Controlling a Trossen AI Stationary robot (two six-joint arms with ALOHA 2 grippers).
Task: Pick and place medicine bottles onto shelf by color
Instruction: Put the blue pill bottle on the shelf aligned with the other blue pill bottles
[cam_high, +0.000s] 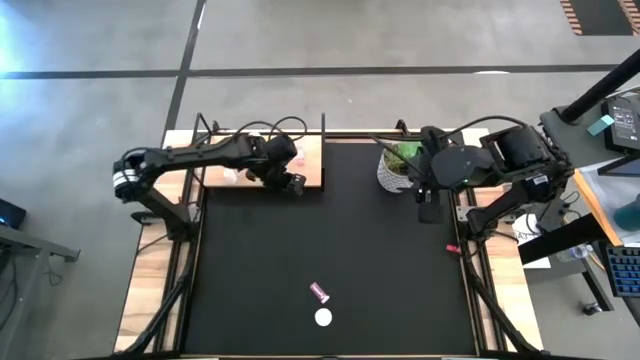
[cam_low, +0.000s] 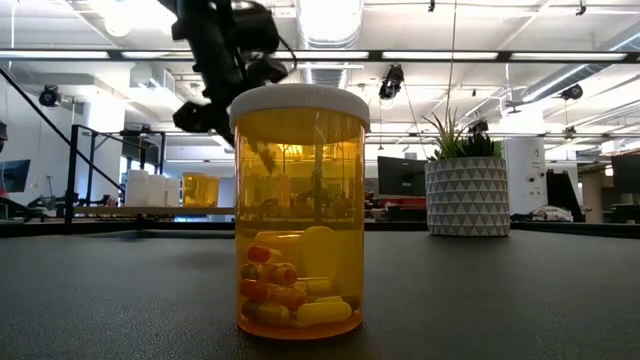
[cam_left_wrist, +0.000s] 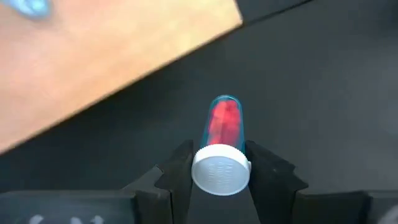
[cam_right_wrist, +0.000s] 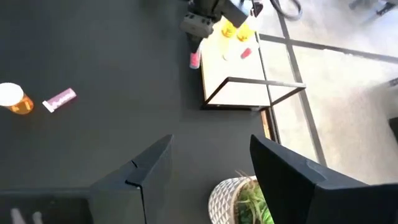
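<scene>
We see the left gripper (cam_left_wrist: 219, 171) clamped on a red-filled bottle (cam_left_wrist: 224, 124), held over the black mat (cam_high: 330, 240) beside the shelf (cam_high: 310, 160). An amber bottle (cam_low: 300, 215) of capsules stands on the mat near a pink bottle (cam_high: 319, 292) lying flat. The right gripper (cam_right_wrist: 208, 168) waits spread wide near the plant pot (cam_low: 467, 195).

Bottles sorted and unsorted, as I see them.
My left gripper (cam_left_wrist: 217, 171) pinches a small red bottle (cam_left_wrist: 222, 124) at its white cap, body pointing away over the black mat just off the pale wooden shelf (cam_high: 310, 165). On the shelf stand yellow bottles (cam_right_wrist: 237, 27) and a red one (cam_right_wrist: 245, 53). An upright amber bottle (cam_low: 300, 210) with capsules and a pink bottle (cam_high: 319, 292) lying on its side remain on the mat.
</scene>
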